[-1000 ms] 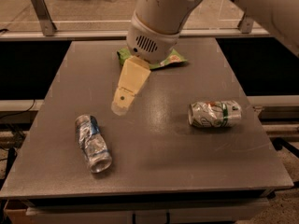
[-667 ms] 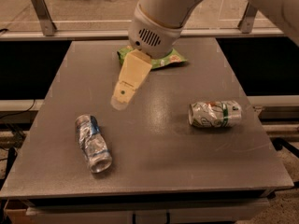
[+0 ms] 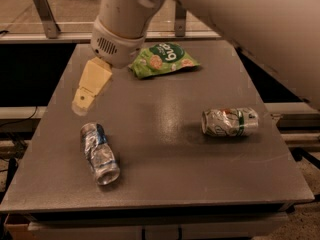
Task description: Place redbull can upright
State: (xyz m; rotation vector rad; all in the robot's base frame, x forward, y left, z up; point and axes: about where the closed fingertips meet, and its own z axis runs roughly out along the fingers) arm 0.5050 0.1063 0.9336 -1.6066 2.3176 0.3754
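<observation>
The redbull can [image 3: 99, 153] is slim, dented and silver with blue patches. It lies on its side at the front left of the grey table [image 3: 165, 184], with its shiny top towards the front edge. My gripper [image 3: 81, 104] hangs from the white arm above the table's left side. Its cream tip points down and to the left, just behind the can and apart from it. Nothing shows in the gripper.
A fatter white-and-green can [image 3: 230, 122] lies on its side at the right. A green snack bag [image 3: 162, 59] lies at the back centre, beside the arm's white wrist [image 3: 120, 29]. A railing runs behind the table.
My gripper has moved left, uncovering the green bag, and its tip now sits closer to the redbull can. Both cans have stayed where they were.
</observation>
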